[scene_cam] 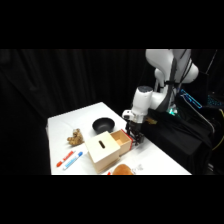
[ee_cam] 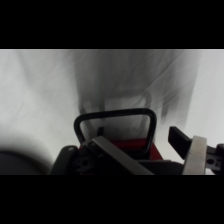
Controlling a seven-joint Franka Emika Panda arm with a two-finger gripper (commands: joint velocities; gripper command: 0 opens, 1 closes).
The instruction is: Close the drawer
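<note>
Gripper (scene_cam: pixel 134 140) at the drawer (scene_cam: pixel 121 140), shown from the side and from my wrist. My fingers stand wide open, closed on nothing, though the side view hides them against the drawer's front, and the wrist view shows one finger (ee_cam: pixel 194 154) clearly, with the other only faint among dark linkage.

The drawer stands pulled out of the wooden box (scene_cam: pixel 104 149), on the side of the box that faces my arm's base; its light interior is open to view and its reddish front (ee_cam: pixel 131 145) lies right at my gripper. In the wrist view the wire handle (ee_cam: pixel 114 124) arches just above that red front, close before my camera.

Beyond the box sits a black bowl (scene_cam: pixel 103 125); on the far side of the box from the drawer lie a small brown object (scene_cam: pixel 75 137) and two markers (scene_cam: pixel 70 159); at the box's near corner, by the table (scene_cam: pixel 150 157) edge, lies a rounded orange-brown item (scene_cam: pixel 122 169).

Risks, as I judge them: an off-centre push could skew the drawer so it jams; a push with a finger caught in the handle could drag the drawer back out on retreat; a hard push could slide the whole box toward the markers instead of closing it.
</note>
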